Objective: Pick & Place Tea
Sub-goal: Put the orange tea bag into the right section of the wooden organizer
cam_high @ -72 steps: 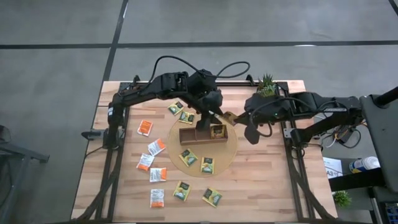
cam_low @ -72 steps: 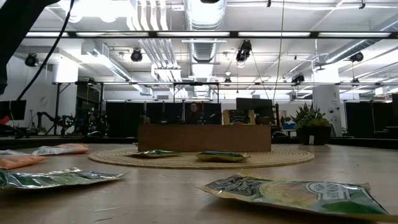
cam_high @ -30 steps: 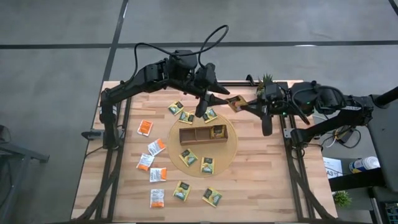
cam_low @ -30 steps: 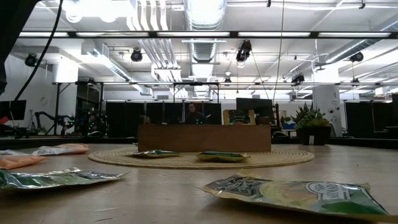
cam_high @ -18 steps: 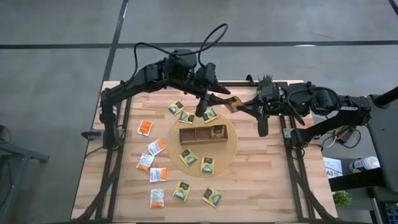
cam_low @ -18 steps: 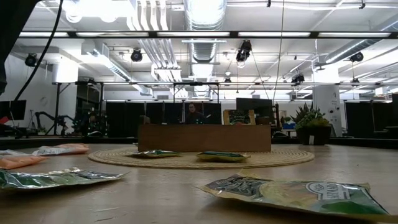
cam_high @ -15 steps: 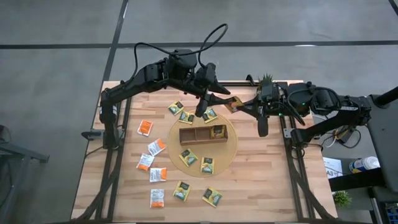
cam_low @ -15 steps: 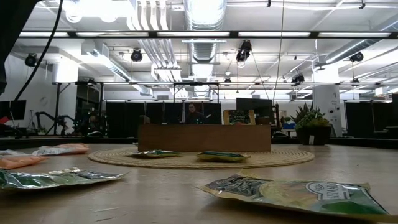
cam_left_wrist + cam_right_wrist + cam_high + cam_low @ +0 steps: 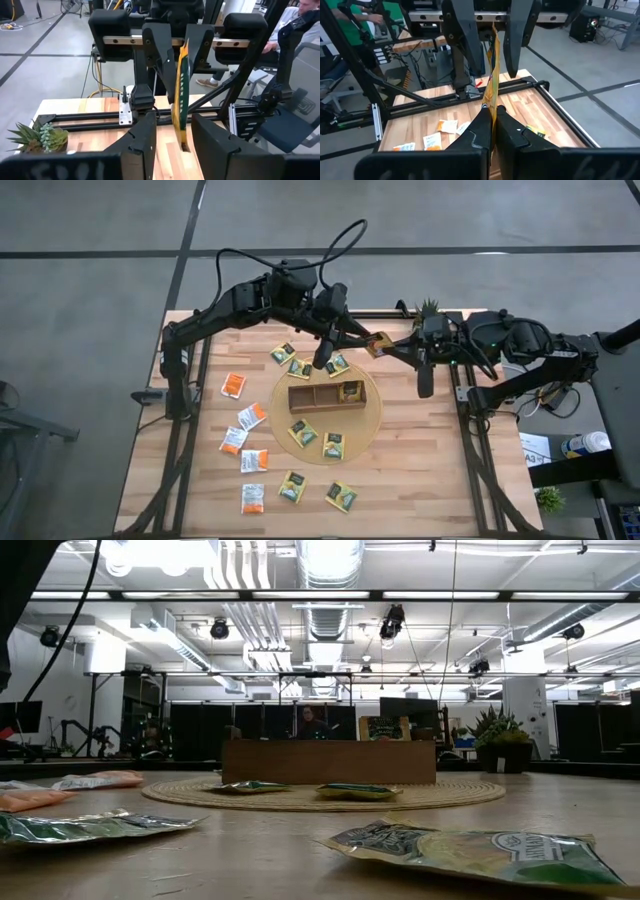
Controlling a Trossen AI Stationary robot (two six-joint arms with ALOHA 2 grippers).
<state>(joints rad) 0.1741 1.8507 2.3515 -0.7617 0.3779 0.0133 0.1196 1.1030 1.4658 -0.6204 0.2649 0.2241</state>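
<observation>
Compared with a second ago, the left gripper (image 9: 367,340) is seen about as far from the right gripper (image 9: 386,347), and its dark fingers (image 9: 145,135) are narrower around the sachet than before. Between the two grippers, above the table's far edge, a small flat yellow-green paper tea sachet (image 9: 377,344) is held edge-on — the right gripper's fingers (image 9: 481,131) are pressed together on its lower edge, while the left gripper's fingers stand either side of it with a gap visible, not yet touching. The brown wooden three-compartment tray (image 9: 326,396) is set on a round woven mat (image 9: 368,424), with one green sachet (image 9: 350,391) standing in its right-hand compartment. More sachets are scattered over the pale wooden table (image 9: 430,470) — orange-and-white ones (image 9: 253,460) to the left, green ones (image 9: 340,497) near the front. A small potted plant (image 9: 429,310) is placed at the far right edge.
</observation>
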